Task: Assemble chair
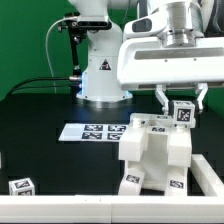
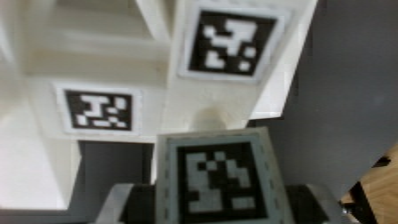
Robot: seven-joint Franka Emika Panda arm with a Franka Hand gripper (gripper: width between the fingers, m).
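Observation:
The partly joined chair body (image 1: 152, 152) is a blocky white stack with several tags, standing at the front of the black table toward the exterior view's right. My gripper (image 1: 183, 108) hangs just above its top right corner and is shut on a small white tagged chair piece (image 1: 183, 114). In the wrist view the held piece (image 2: 217, 172) fills the space between my dark fingers (image 2: 139, 203), with its tag facing the camera. The chair body (image 2: 107, 75) lies close beneath it and shows two tags. Where the held piece meets the body is hidden.
The marker board (image 1: 92, 131) lies flat behind the chair body, in front of the robot base (image 1: 103, 75). A small loose tagged white piece (image 1: 20, 186) lies at the front left. Another white piece (image 1: 207, 176) sits at the right edge.

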